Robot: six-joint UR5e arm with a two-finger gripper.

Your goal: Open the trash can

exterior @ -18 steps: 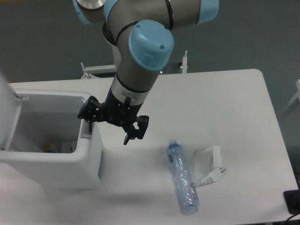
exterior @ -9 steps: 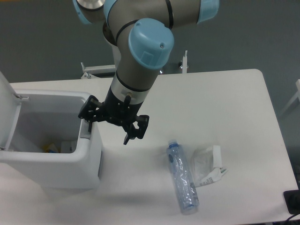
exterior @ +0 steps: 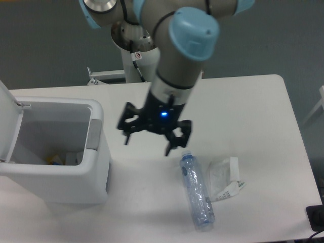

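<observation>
The trash can [exterior: 93, 174] is a large white boxy bin at the table's left. Its lid [exterior: 9, 119] stands raised at the far left, so the inside shows, with some scraps at the bottom. A grey tab [exterior: 94, 133] sits on the inner side of its right rim. My gripper [exterior: 148, 145] hangs over the table to the right of the can, apart from it. Its two dark fingers are spread wide with nothing between them.
A crushed clear plastic bottle [exterior: 197, 191] lies on the table just below and right of the gripper. Beside it lies a crumpled clear wrapper [exterior: 224, 178]. The table's right edge is near a dark object [exterior: 316, 217] at the lower right corner.
The gripper has moved right, away from the can's right rim where one finger was, out over the table. The arm's wrist swung right with it. The lid stays up.
</observation>
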